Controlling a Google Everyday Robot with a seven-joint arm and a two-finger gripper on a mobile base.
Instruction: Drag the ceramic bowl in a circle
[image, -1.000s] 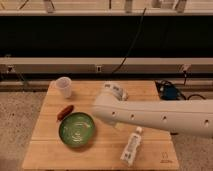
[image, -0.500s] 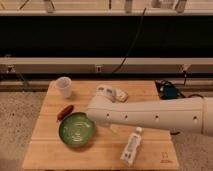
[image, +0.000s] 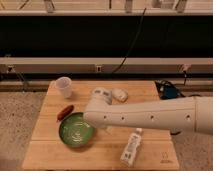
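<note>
Since a second ago the arm (image: 155, 116) has swung left across the bench (image: 150, 89). Its blunt end now overlaps the right rim of the bowl (image: 74, 132). The bowl, cup (image: 64, 86) and bottle (image: 131, 148) lie where they did.

The cup stands upright at the back left, small and translucent white. In front of it lies a short red stick (image: 65, 111), near the bowl's back rim but apart from it. The bowl is round, shallow and glossy green with a darker rim, and it sits at the front left. The hand (image: 103, 127) is tucked under the arm's end at the bowl's right edge, mostly hidden, with its fingers spread wide. I cannot tell whether it touches the bowl. Right of the bowl, the white bottle lies on its side. The arm is a smooth white tube with small dark dots.

The bench is pale wood and stands on a speckled floor (image: 20, 115). Behind it a black cable (image: 135, 40) hangs against a dark recess.
</note>
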